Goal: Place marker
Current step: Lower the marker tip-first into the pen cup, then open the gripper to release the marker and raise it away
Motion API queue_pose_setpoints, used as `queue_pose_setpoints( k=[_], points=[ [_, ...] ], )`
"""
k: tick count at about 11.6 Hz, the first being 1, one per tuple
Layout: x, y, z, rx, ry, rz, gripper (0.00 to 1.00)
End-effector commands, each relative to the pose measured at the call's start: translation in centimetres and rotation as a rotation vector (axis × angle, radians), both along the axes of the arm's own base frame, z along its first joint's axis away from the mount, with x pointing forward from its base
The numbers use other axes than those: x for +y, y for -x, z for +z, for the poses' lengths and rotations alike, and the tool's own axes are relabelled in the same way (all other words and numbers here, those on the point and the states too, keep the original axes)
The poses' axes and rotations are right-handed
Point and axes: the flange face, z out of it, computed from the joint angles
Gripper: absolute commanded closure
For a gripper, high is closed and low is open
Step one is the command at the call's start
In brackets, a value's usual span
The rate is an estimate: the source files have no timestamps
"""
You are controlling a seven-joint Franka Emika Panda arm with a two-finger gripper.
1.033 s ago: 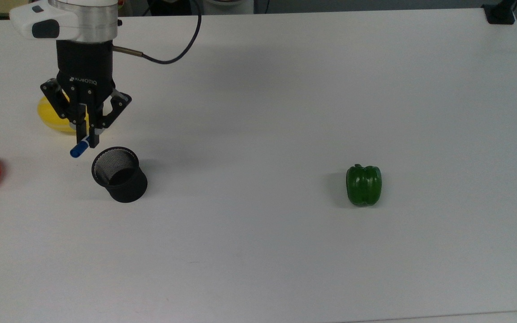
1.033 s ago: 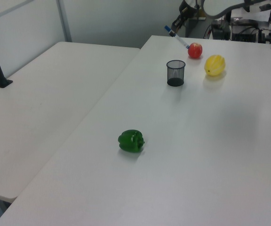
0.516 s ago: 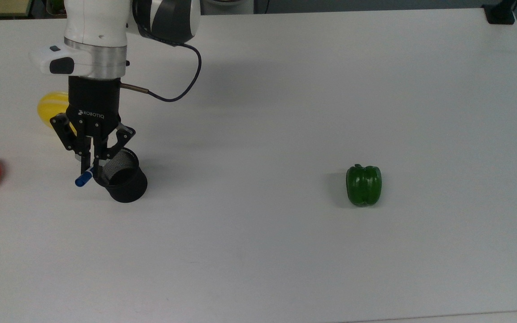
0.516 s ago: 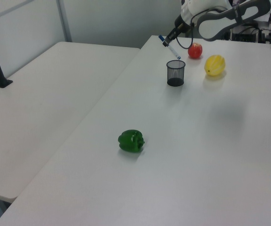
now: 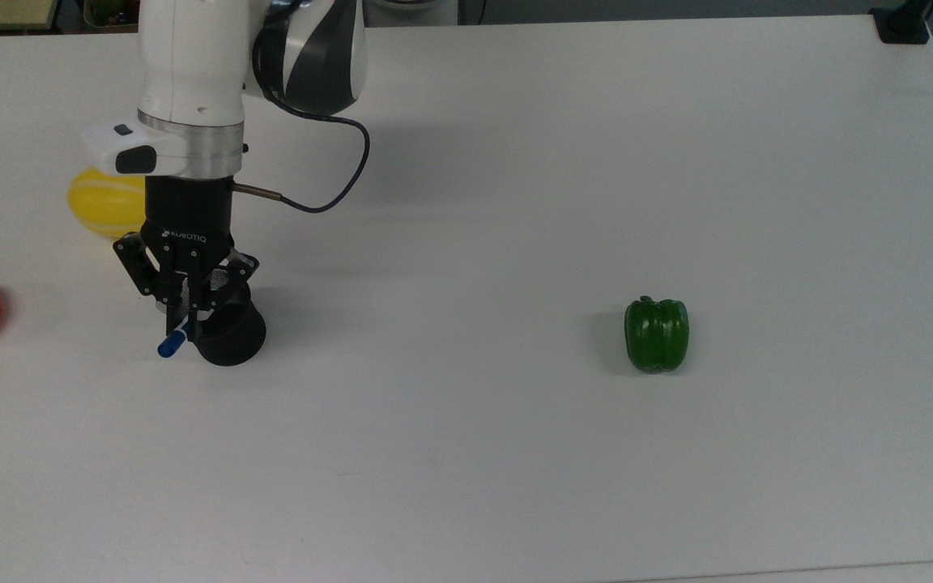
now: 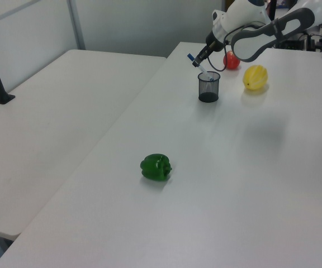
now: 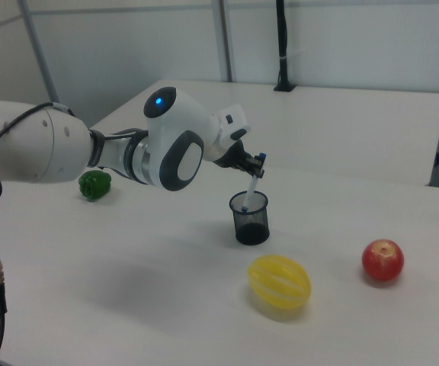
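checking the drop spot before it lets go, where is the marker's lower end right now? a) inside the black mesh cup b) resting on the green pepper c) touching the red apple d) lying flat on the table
a: in the right view the marker, held tilted by the gripper, has its lower end dipping past the rim of the black mesh cup.

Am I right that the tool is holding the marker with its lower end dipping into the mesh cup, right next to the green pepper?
Not quite. The tool does hold the marker with its lower end in the cup, but the pepper sits far off across the table. The fruits near the cup are the yellow one and the apple, as the right view shows.
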Motion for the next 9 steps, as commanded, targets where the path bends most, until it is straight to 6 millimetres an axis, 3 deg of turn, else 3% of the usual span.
queue_pose_setpoints(
  k=[1,3,4,5,9],
  points=[
    [0.48,0.60,-0.37,-0.008,-0.016,-0.006,0.67],
    [0.59,0.58,-0.37,-0.008,-0.015,-0.004,0.37],
    [0.59,0.58,-0.37,-0.008,-0.016,-0.005,0.11],
    [0.59,0.58,-0.39,-0.007,-0.015,-0.004,0.02],
    [1.08,0.48,-0.17,-0.009,-0.016,0.005,0.00]
  ],
)
